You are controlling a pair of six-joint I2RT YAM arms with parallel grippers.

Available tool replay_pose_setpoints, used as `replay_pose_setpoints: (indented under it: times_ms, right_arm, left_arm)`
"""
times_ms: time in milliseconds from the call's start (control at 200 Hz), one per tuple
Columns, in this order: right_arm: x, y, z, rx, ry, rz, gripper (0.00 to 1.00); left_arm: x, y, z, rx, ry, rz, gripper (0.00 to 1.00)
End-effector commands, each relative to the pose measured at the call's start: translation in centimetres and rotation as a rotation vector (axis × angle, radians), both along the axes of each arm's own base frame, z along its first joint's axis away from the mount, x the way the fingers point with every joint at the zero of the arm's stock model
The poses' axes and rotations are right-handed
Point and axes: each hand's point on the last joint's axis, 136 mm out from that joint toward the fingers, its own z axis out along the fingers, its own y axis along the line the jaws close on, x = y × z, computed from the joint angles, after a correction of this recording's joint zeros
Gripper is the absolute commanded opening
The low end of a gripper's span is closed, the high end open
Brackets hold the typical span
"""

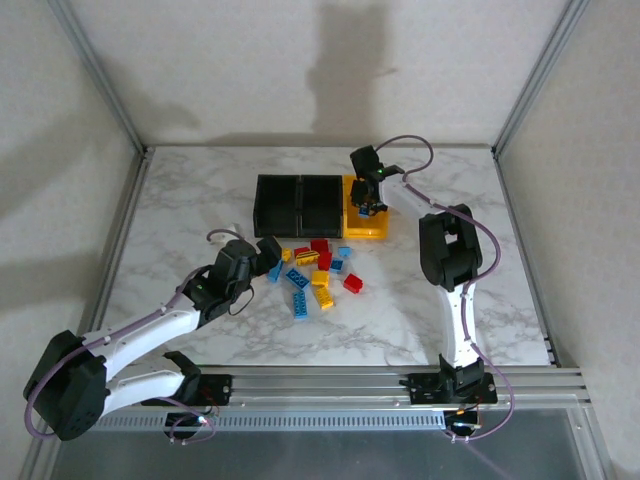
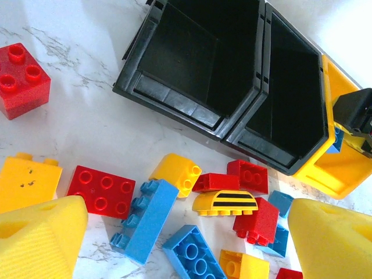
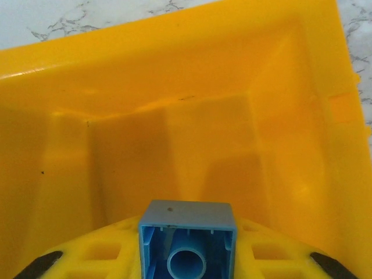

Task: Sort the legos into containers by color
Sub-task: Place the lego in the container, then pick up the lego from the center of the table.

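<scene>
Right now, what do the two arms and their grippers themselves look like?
Each arm, left arm and right arm, has white links, black joint housings and a lilac cable looping alongside. The left gripper has a black body and chunky yellow fingers with a fine ribbed texture. The right gripper has yellow fingers too, moulded with open recesses.

No readable text, brand, number or label anywhere. Black stripes printed on curved yellow lego (image 2: 224, 202).
</scene>
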Motion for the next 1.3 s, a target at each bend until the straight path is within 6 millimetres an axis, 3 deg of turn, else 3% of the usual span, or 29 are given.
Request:
replay_pose_setpoints:
  times_ms: [0, 180, 476, 601, 776, 1016, 1292]
  right_arm:
    - [0.1, 0.4, -0.2, 0.009, 0.003, 0.015, 0.35]
    - [0.3, 0.3, 1.1, 0.017, -0.026, 0.011, 0.46]
    - [-0.2, 0.2, 5.8, 0.041, -0.114, 0.013, 0.49]
    - [-1.8, 0.2, 8.5, 0.056, -0.165, 0.022, 0.55]
    - [-6.1, 1.3, 10.9, 0.111, -0.208, 0.084, 0.54]
    - [-12.5, 3.1, 8.1, 0.174, -0.138, 0.15, 0.52]
    - [-15.2, 3.8, 3.7, 0.166, -0.063, 0.162, 0.52]
  left_arm:
    - [0.3, -0.1, 0.6, 0.0, -0.004, 0.014, 0.89]
    - [0.3, -0.2, 0.7, -0.005, -0.005, 0.016, 0.89]
    - [0.1, 0.2, 0.8, -0.009, 0.005, 0.037, 0.89]
    - [-0.2, 0.4, 0.6, -0.006, 0.026, 0.042, 0.87]
    - [-0.7, 0.2, 0.5, -0.004, 0.057, 0.022, 0.85]
    - [-0.9, -1.4, -0.3, -0.026, 0.094, -0.055, 0.82]
    - [-1.4, -5.3, -0.4, -0.101, 0.103, -0.26, 0.82]
